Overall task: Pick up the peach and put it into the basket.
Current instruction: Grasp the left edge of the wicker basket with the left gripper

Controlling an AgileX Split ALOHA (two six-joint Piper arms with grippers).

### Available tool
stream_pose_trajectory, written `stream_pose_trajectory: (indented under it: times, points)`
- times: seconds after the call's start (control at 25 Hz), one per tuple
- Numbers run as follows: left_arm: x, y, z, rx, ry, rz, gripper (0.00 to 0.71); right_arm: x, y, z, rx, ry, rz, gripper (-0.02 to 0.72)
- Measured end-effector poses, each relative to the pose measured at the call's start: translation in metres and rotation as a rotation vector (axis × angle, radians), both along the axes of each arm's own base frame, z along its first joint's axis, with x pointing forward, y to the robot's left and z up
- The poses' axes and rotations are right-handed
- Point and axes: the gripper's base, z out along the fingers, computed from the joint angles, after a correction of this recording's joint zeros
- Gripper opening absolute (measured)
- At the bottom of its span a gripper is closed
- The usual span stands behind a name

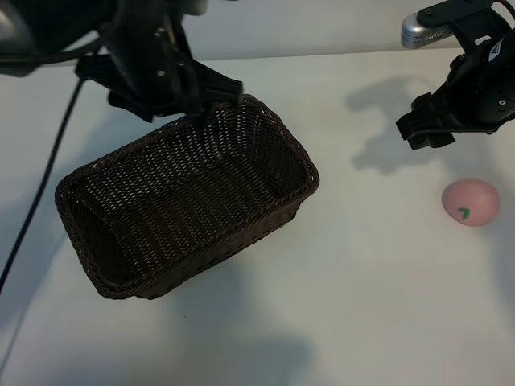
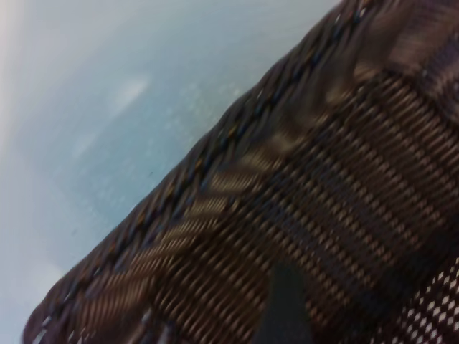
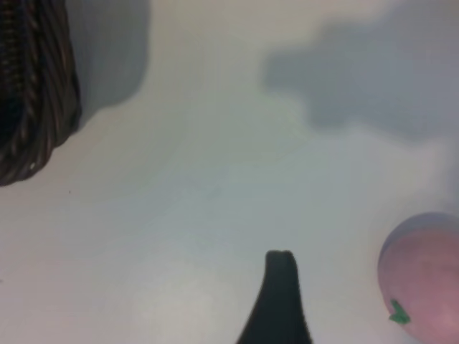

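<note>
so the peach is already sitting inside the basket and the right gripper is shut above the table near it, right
Not quite. The peach is not in the basket; it lies on the table, well off to the basket's right, and the basket holds nothing. The exterior view shows this plainly. The rest stands: the right gripper is shut above the table near the peach.

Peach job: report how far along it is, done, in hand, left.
Done: nothing yet. The peach lies on the table, apart from the basket, which holds nothing.
In hand: the right gripper hangs shut above the table near the peach, not touching it. The left gripper is closed at the basket's far rim.
Left: grasp the peach, carry it over and drop it in.
</note>
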Motion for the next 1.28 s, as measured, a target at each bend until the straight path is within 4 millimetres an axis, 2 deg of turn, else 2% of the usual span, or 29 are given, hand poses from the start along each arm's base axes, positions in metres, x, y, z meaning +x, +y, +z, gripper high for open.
stream_pose_trajectory:
  times: [0.16,0.36,0.52,0.64,0.8,0.96,1.28]
  points:
    - [-0.026,0.017,0.018,-0.007,-0.022,0.011,0.591,-0.001,0.000,0.000,-0.001,0.008,0.001,0.581]
    - [-0.070,0.054,0.021,0.050,-0.063,0.092,0.591,-0.001,0.000,0.000,-0.001,0.009,0.001,0.581]
    - [-0.107,0.085,0.029,0.037,-0.154,0.230,0.591,-0.001,0.000,0.000,-0.001,0.011,0.001,0.581]
    - [-0.124,0.100,0.032,0.001,-0.219,0.371,0.591,-0.001,0.000,-0.001,-0.002,0.015,0.002,0.581]
    - [-0.130,0.106,0.019,-0.025,-0.227,0.527,0.591,-0.002,0.000,-0.001,-0.002,0.017,0.003,0.581]
    - [-0.129,0.106,0.001,-0.046,-0.228,0.609,0.591,-0.002,0.000,-0.001,-0.002,0.017,0.003,0.581]
    - [-0.121,0.106,-0.033,0.006,-0.157,0.655,0.591,-0.002,0.000,-0.001,0.002,0.019,0.002,0.581]
